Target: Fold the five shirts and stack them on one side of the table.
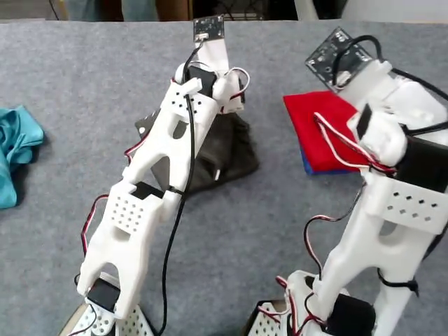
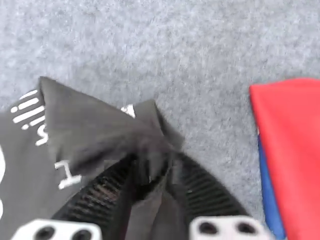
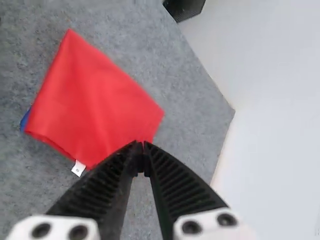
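A dark grey shirt (image 1: 222, 150) with white print lies bunched at the table's middle. My left gripper (image 2: 150, 170) is slightly open around a fold of this dark shirt (image 2: 95, 135), lifting it into a peak. To the right a folded red shirt (image 1: 318, 126) rests on a blue shirt (image 1: 308, 166) whose edge peeks out beneath. My right gripper (image 3: 141, 150) hangs shut above the red shirt's (image 3: 90, 110) edge, holding nothing. A teal shirt (image 1: 15, 150) lies crumpled at the far left edge.
The grey felt table cover (image 1: 84, 77) is bare at the back left. In the right wrist view the table's edge (image 3: 220, 140) and the pale floor (image 3: 270, 100) beyond it lie close to the red stack. A dark object (image 3: 184, 7) sits on the floor.
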